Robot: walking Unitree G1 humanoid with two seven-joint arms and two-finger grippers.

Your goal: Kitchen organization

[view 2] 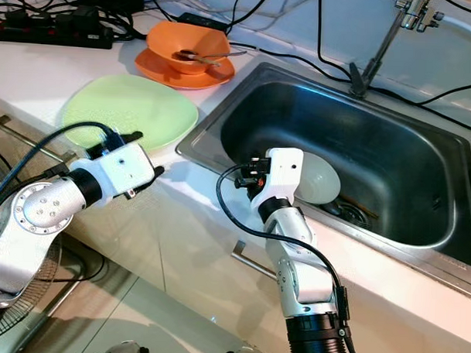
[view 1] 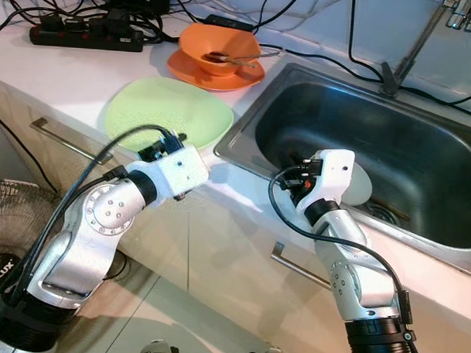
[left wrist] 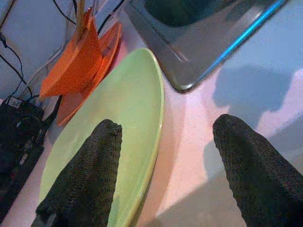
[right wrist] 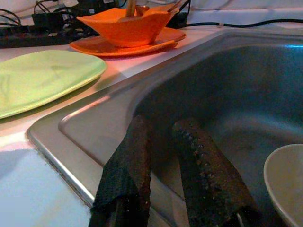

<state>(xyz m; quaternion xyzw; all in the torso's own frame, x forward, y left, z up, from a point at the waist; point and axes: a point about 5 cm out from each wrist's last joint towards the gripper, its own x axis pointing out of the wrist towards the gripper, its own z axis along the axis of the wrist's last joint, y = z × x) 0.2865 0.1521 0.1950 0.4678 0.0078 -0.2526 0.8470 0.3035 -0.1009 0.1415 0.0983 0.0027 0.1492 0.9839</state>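
Observation:
A pale green plate [view 1: 168,112] lies flat on the white counter, left of the steel sink [view 1: 244,146]. My left gripper [left wrist: 165,170] is open at the plate's near edge, one finger [left wrist: 85,179] over the plate and the other over the bare counter. Behind the plate, an orange bowl [view 1: 219,48] holding a utensil stands on an orange plate [view 1: 216,77]. My right gripper [right wrist: 163,127] is shut with nothing in it, just above the sink's near edge. A white dish [view 2: 324,180] lies on the sink floor just beyond it.
A faucet [view 1: 426,36] rises behind the sink. A black power strip [view 1: 86,36] and several cables lie along the counter's back. Drawer handles [view 1: 298,268] run under the counter edge, and a fan [view 1: 9,230] stands on the floor at the left.

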